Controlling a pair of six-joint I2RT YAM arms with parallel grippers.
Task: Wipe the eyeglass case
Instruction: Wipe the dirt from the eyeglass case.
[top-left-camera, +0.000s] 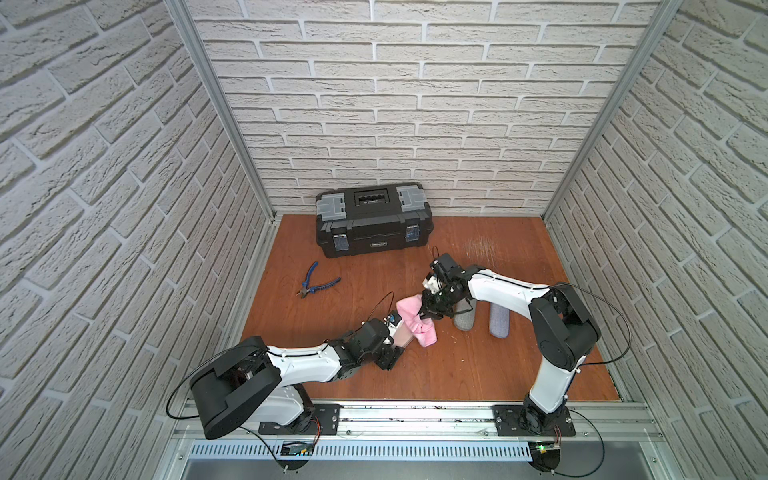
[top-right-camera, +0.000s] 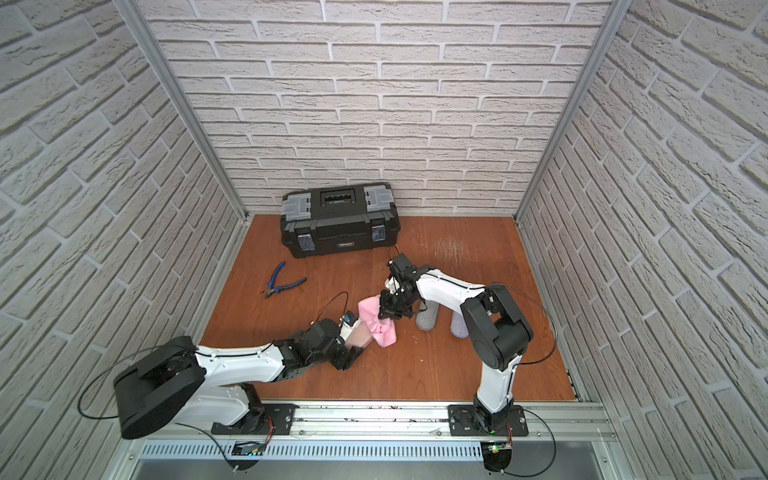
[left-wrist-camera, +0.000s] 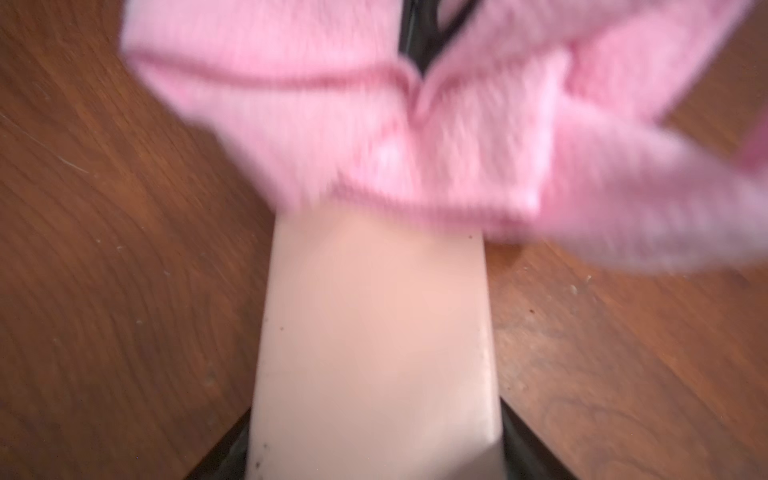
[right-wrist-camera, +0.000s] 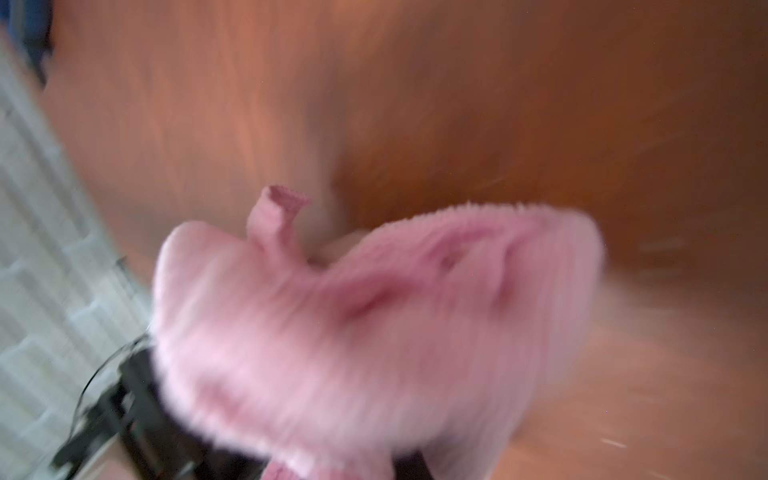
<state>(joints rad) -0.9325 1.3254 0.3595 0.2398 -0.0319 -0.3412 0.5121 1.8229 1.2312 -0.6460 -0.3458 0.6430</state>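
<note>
Pink cloth (top-right-camera: 382, 334) over eyeglass case (top-right-camera: 358, 336)

eyeglass case (left-wrist-camera: 374, 332): pale pink, flat oblong, its near end clamped in my left gripper (left-wrist-camera: 376, 449); mid-scene, toward the near side.
pink cloth (top-left-camera: 415, 323): fluffy, bunched, draped over the case's far end.

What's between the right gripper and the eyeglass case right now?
Only the pink cloth that the right gripper holds. It drapes over the far end of the eyeglass case. Nothing else visible stands between them.
</note>
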